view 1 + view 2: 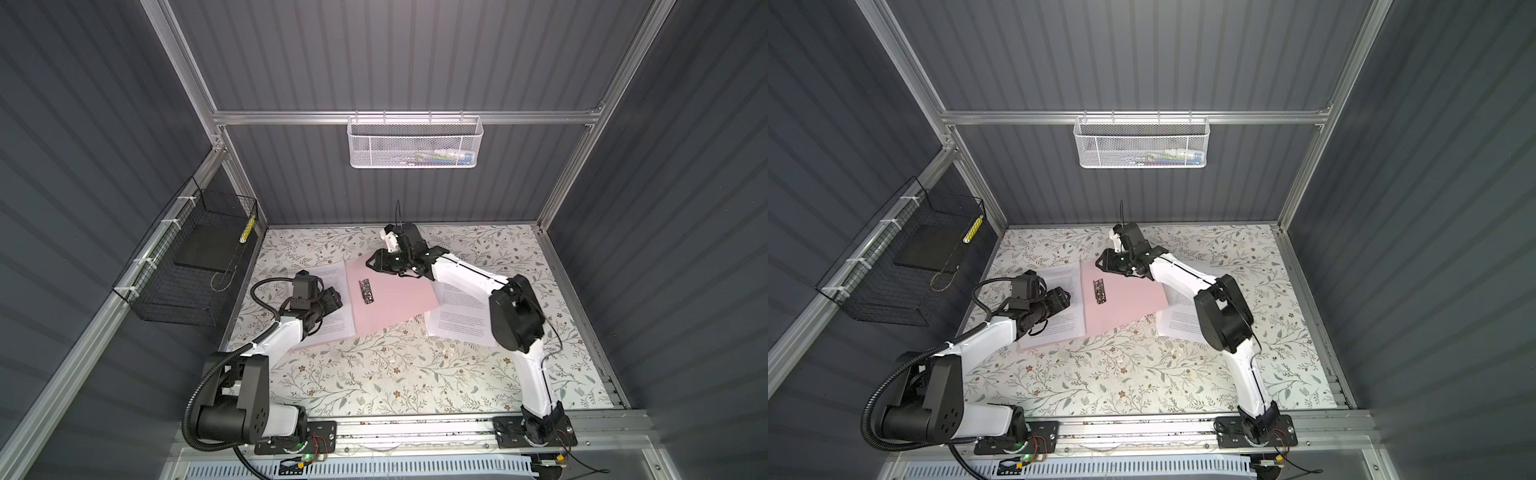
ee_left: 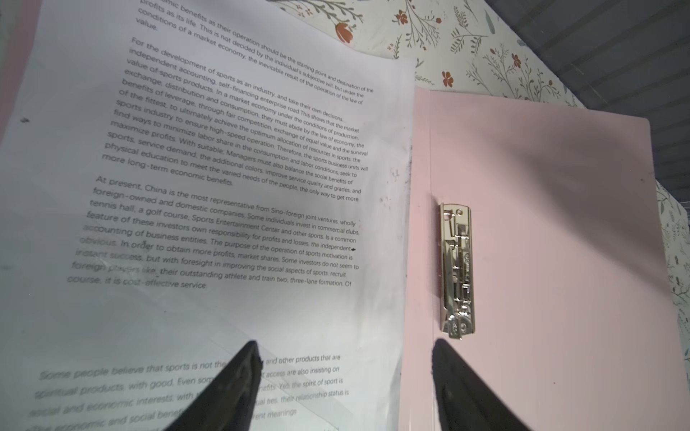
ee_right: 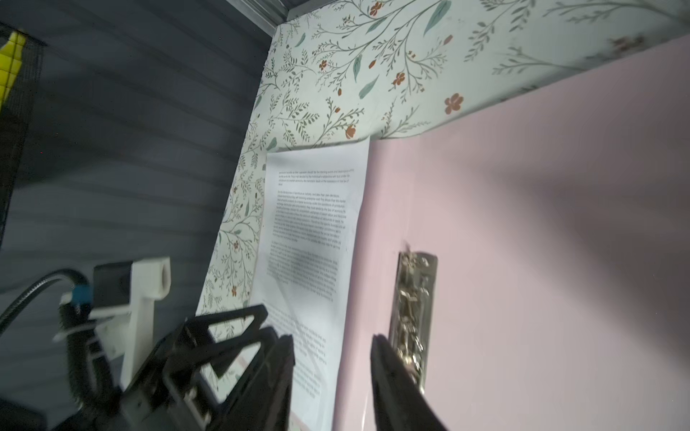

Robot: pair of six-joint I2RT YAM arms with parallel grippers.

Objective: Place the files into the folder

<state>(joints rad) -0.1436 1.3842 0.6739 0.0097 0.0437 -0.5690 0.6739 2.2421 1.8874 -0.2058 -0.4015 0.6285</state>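
The pale pink folder (image 1: 399, 299) (image 1: 1133, 301) lies open on the table, its metal clip (image 1: 366, 292) (image 2: 457, 270) (image 3: 410, 317) beside the spine. One printed white sheet (image 1: 334, 326) (image 2: 224, 168) (image 3: 313, 224) lies on the folder's left half. Another sheet (image 1: 461, 316) (image 1: 1177, 318) lies on the table to the right, partly under the folder and the right arm. My left gripper (image 1: 332, 301) (image 2: 345, 373) is open just above the left sheet's inner edge. At the folder's far edge near the spine, my right gripper (image 1: 372, 262) (image 3: 332, 354) is open and holds nothing.
A black wire basket (image 1: 183, 274) on the left wall holds a dark flat slab (image 1: 208, 249). A white mesh basket (image 1: 415, 143) hangs on the back wall. The floral table surface (image 1: 395, 374) stretches in front of the folder.
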